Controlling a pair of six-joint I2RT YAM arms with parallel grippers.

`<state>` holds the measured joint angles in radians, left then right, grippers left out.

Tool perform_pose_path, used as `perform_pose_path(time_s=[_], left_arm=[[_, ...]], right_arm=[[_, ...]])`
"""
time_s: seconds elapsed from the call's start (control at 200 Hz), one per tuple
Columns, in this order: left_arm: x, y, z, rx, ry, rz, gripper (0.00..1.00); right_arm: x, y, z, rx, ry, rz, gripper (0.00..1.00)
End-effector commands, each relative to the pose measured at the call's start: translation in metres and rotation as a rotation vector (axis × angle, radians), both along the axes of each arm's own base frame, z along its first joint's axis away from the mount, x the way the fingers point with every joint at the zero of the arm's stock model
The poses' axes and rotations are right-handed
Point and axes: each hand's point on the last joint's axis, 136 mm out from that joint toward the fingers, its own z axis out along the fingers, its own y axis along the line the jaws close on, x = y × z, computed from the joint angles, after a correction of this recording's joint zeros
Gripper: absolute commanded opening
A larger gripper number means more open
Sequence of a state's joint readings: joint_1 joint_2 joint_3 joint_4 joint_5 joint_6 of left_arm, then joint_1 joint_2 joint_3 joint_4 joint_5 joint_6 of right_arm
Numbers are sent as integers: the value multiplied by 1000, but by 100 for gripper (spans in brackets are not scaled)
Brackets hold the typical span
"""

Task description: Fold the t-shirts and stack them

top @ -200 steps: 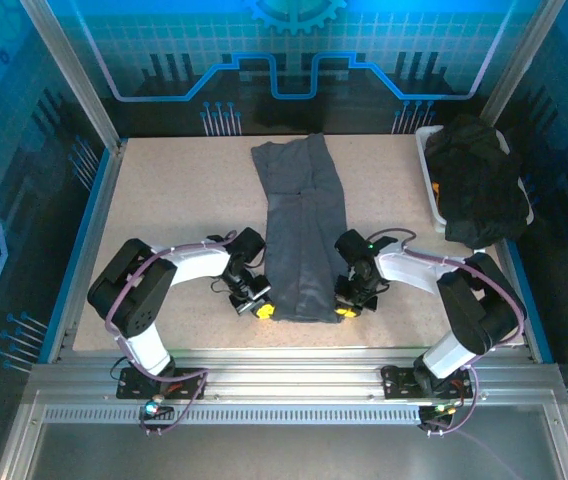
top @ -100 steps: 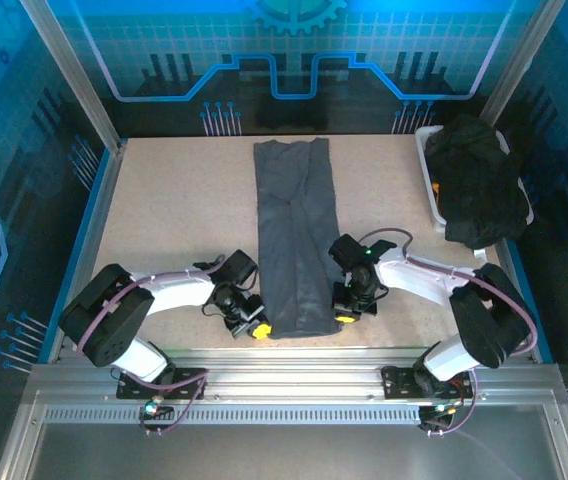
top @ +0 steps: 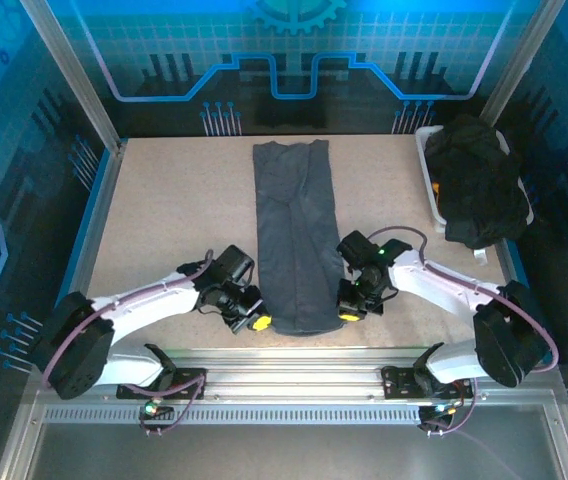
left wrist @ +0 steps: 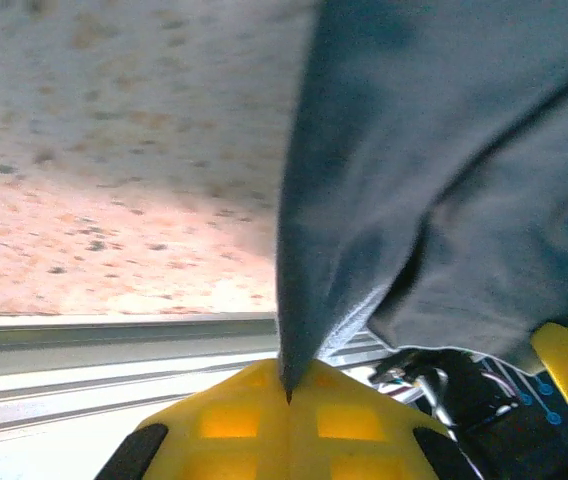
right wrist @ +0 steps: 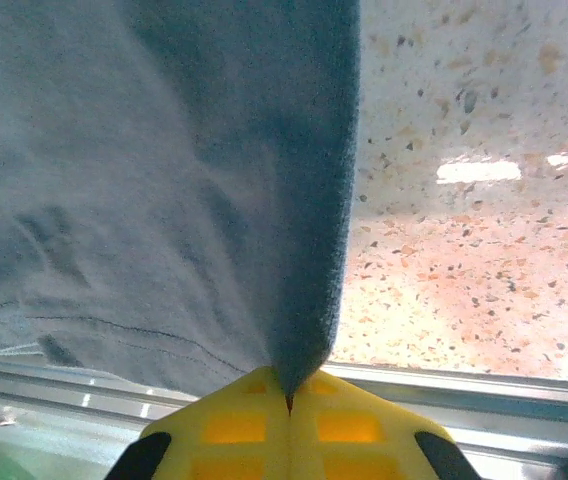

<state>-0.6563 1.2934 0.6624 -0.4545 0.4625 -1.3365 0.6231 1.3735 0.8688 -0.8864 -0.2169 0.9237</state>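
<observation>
A slate blue-grey t-shirt (top: 296, 235) lies as a long narrow strip down the middle of the table, folded lengthwise. My left gripper (top: 258, 322) is shut on its near left corner; the cloth (left wrist: 394, 190) runs up from between the yellow fingers (left wrist: 224, 425). My right gripper (top: 347, 314) is shut on the near right corner, the t-shirt fabric (right wrist: 164, 180) pinched between its yellow fingers (right wrist: 354, 430). The near end hangs close to the table's front edge. Black t-shirts (top: 479, 180) are heaped in a white bin at the right.
The white bin (top: 428, 172) stands at the back right against the frame. A metal rail (top: 294, 365) runs along the table's near edge just below both grippers. Speckled tabletop (top: 174, 210) shows left and right of the strip.
Both grippers have pulled the near end of the blue-grey t-shirt toward the front edge. The strip has straightened and its far end has slid slightly nearer.
</observation>
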Motion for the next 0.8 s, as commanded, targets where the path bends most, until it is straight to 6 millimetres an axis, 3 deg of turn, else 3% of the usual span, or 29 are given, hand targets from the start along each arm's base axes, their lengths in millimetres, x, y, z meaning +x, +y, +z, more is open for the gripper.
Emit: perform_pose_path(time_s=[0.0,0.205,0.4,0.555,0.795], left_arm=[[34,6,31,6,-119,88,0],[112,12,62,-61,-246,206,0],[187,29,75,-56,-331,272,0],[236,34,68,-55,-350,269,0],[284,44,45,-19,-336,273,0]], right_arm=[[25,1,32,35,-57,-68,0],[95,12,58,90,-141,-122,0],[168,21,58,76,-182,-143,0],[213,20,49,48,-191,-166,0],[266,15,29,35,-191,-215,0]])
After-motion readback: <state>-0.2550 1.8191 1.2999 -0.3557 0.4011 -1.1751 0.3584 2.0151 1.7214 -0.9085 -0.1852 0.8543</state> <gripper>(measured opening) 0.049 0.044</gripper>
